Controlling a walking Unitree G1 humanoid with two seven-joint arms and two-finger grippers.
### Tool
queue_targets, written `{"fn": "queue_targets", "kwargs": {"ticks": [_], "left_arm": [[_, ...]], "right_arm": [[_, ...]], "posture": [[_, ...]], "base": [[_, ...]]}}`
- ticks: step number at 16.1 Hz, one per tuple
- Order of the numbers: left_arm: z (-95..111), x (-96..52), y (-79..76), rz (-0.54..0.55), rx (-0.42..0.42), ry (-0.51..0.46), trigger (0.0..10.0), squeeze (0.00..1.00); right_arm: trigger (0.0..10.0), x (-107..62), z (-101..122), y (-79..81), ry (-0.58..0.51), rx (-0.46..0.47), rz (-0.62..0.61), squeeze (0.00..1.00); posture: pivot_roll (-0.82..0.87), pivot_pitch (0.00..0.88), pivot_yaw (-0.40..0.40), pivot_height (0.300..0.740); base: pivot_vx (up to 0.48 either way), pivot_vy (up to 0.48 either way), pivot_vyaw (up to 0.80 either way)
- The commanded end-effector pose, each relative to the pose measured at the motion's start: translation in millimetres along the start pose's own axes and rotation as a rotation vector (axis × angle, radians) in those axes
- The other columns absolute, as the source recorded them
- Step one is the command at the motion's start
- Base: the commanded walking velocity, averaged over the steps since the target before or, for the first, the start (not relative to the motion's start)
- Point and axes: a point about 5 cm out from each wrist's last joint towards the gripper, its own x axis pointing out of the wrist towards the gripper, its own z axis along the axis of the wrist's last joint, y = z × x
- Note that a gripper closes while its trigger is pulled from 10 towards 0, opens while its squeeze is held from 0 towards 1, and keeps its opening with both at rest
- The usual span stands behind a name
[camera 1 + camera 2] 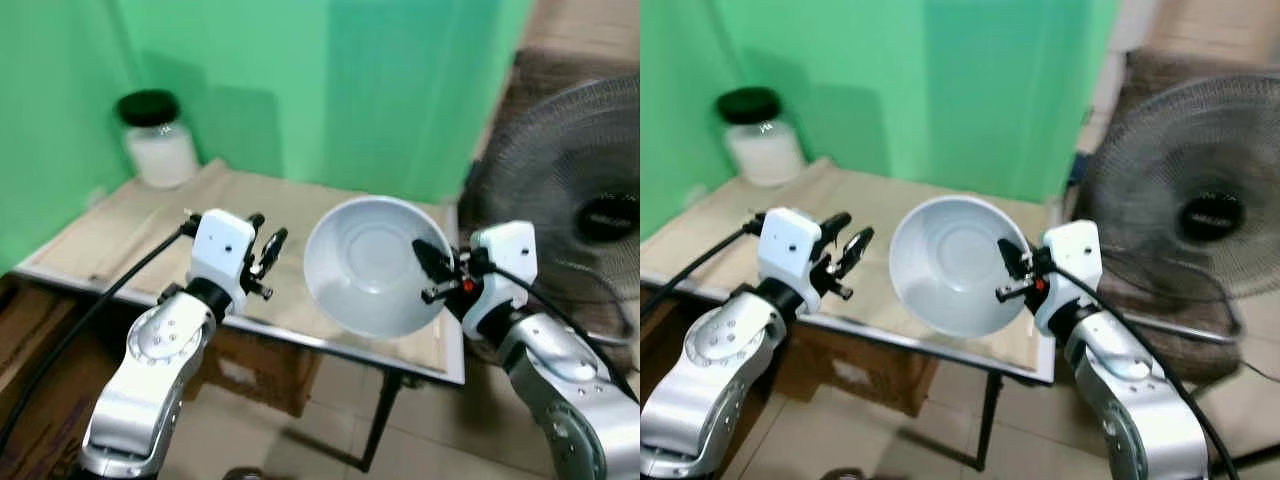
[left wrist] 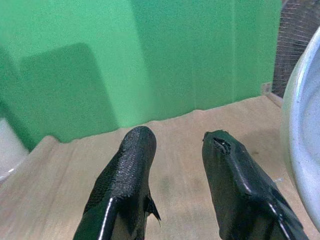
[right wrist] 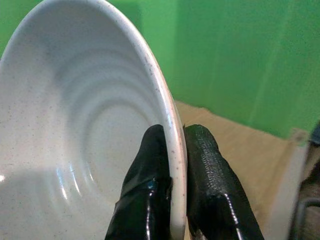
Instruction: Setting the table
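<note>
Bowl (image 1: pixel 372 262): you hold one, white, glossy, faintly speckled, ringed inside, tilted on edge above the table's near edge.
Right gripper (image 3: pixel 172 165): pinches the bowl's rim between textured black fingers.
Left gripper (image 2: pixel 177 165): fingers parted, empty, beside the bowl.
Table (image 1: pixel 120 235): covered with a beige sheet, metal-edged.
Jar (image 1: pixel 158 140): one, black-lidded, white contents, far corner.
Fan (image 1: pixel 580 210): one, wire-grilled, label unreadable.

- Bright, uneven light, dim under the table at lower left.
- Soft blur across both head views, strongest on the fan (image 1: pixel 585 215) grille and the jar (image 1: pixel 157 138).
- Soft shadow of the jar cast on the green wall (image 1: pixel 300 80) behind it.
- Faint shadow under the white bowl (image 3: pixel 85 125) on the table (image 1: pixel 120 235).
- Small glare spots on the bowl's inner glaze and on the black fingers (image 2: pixel 122 195) in the wrist views.
- Bowl rim out of focus at the left wrist view's edge.
</note>
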Motion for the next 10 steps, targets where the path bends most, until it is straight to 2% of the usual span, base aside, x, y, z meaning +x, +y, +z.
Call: {"fn": "queue_targets", "kwargs": {"ticks": [1,7,10], "left_arm": [[1,0.2,1.5,0.011,0.008,0.000,10.0,0.00],[-2,0.2,9.7,0.042,-0.010,0.016,10.0,0.00],[-2,3.5,9.7,0.038,-0.011,0.015,10.0,0.00]], "right_arm": [[10.0,0.0,5,1.1,-0.019,0.000,0.003,0.00],[10.0,-3.5,4,-13.1,-0.061,0.031,-0.201,0.00],[10.0,-2.5,6,-20.3,-0.072,0.000,-0.273,0.00]], "posture": [[0.08,0.000,-0.026,0.740],[0.08,0.000,-0.025,0.740],[0.07,0.000,-0.018,0.740]], "base": [[0.000,0.000,-0.80],[0.000,0.000,-0.80],[0.000,0.000,-0.80]]}}
